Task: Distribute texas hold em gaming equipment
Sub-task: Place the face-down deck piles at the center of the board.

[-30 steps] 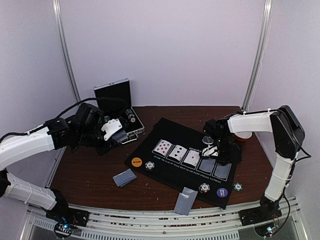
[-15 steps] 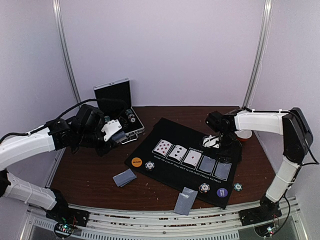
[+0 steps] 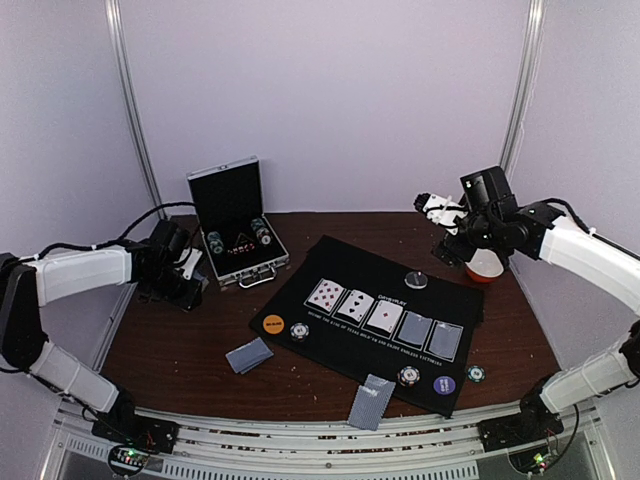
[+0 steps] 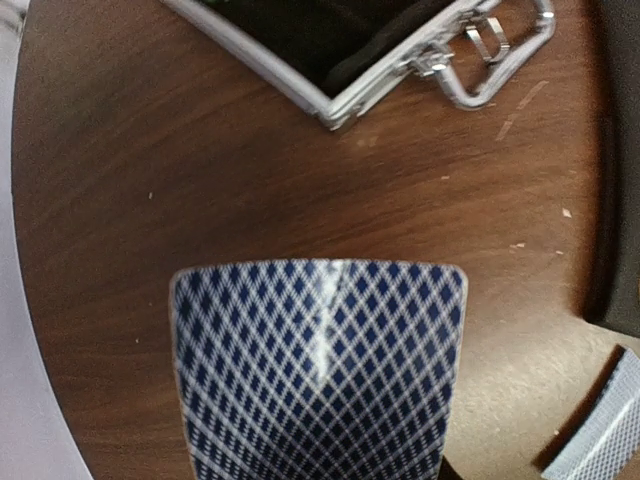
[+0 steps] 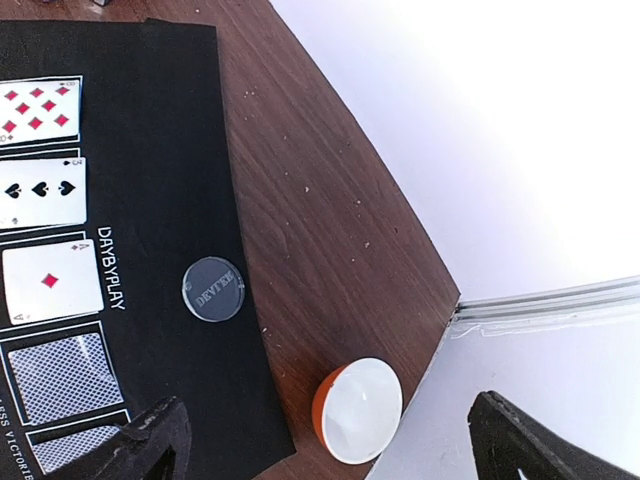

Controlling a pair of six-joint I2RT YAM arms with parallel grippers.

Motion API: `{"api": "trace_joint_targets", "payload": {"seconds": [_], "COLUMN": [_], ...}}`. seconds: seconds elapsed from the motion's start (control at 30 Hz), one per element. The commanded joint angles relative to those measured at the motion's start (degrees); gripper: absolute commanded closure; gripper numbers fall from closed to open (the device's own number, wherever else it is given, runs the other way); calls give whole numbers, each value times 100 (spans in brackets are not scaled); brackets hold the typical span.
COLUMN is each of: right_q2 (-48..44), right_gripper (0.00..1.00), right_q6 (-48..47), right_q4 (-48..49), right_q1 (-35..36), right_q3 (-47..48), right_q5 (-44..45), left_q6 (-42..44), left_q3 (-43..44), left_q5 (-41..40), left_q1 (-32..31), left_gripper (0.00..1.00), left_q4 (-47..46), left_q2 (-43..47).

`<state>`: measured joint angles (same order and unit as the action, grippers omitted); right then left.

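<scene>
The left pincer grips a blue-backed playing card over the table at left, while the right pincer hangs wide open, empty, near an orange-and-white bowl.

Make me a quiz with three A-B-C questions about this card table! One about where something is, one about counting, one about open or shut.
1. Where is the dark silver round button? A on the black mat B on the floor C on a chair
2. How many white face-up playing cards lie on the mat? A two B three C five
3. The silver metal case is: A open B shut C upside down
Answers: 1 A, it rests on the mat's far part. 2 B, three show pips; two blue-grey-backed cards show backs. 3 A, its lid stands up.
</scene>
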<state>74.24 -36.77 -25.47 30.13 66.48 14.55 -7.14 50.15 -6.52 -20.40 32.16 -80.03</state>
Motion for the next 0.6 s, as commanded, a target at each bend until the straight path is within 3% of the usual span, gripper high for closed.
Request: {"api": "trace_joint_targets", "payload": {"seconds": [0.0,0.37,0.57], "right_q2": [-38,-279,-325], "right_gripper": [0,0,0], "right_q6": [92,87,49], "right_q4": [-60,87,86], "right_q1": [-25,-25,-32], "right_q3": [-238,-570,-625], "right_q5": [-109,-267,-269], "left_q6": [-696,-965,-972], "left_q3": [-131,-121,-126], "left_q5": [194,423,296], "left_q1": [497,741,740], "left_gripper": [66,52,32], "left_q4": [-674,-656,-624], "left_q2": [-454,-1414,-1459]}}
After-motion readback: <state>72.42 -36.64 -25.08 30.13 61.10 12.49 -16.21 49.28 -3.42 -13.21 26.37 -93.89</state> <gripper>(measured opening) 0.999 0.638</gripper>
